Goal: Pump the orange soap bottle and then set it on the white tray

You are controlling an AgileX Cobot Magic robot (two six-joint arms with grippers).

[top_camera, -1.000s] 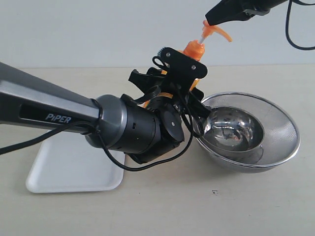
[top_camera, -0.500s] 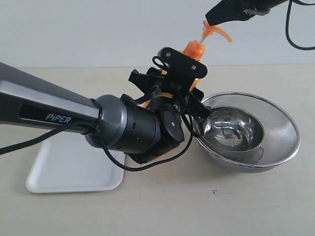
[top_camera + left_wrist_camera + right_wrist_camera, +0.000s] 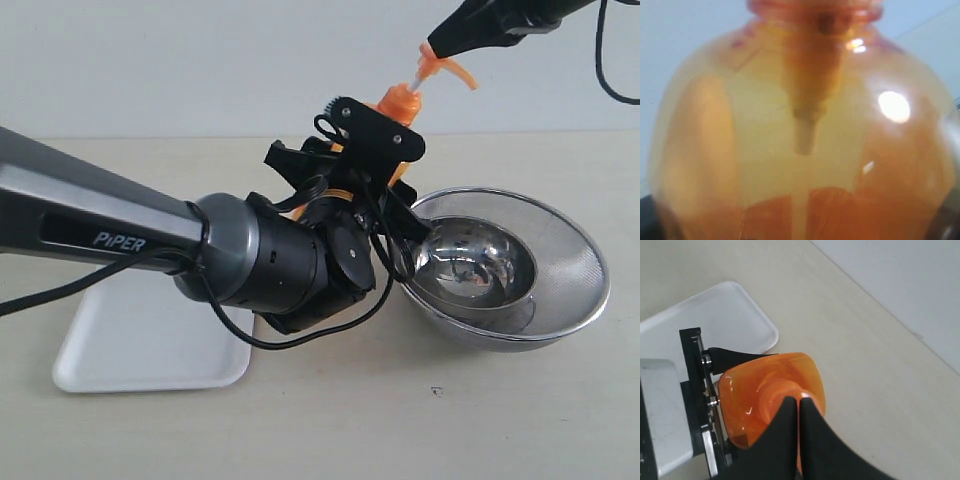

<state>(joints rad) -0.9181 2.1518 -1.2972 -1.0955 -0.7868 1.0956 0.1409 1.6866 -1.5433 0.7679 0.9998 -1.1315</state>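
Your pale counter (image 3: 500, 420) carries everything. In the exterior view your left arm (image 3: 90, 215) comes in from 9 o'clock and crosses the middle. The steel bowl (image 3: 590, 250) sits at 4 o'clock from centre. The white tray (image 3: 150, 345) lies flat at 8 o'clock, partly under that arm, with nothing of the task on it.

The orange soap bottle (image 3: 400, 103) stands just beside the bowl's rim, at about 10 o'clock from the bowl. Its top leans toward 1 o'clock. Its base is hidden behind your left arm, so you cannot tell whether it touches the counter. It is apart from the tray.

Your left hand (image 3: 345, 190) is clamped on the bottle's body. The left wrist view is filled by the bottle (image 3: 805, 150), and the right wrist view shows a black finger (image 3: 735, 356) pressed against the bottle's side (image 3: 760, 390).

Your right hand (image 3: 432, 48) reaches in from 1 o'clock with its fingers (image 3: 785, 415) closed together, tips on the orange pump head (image 3: 445, 68). The white stem (image 3: 415, 78) shows below the head.
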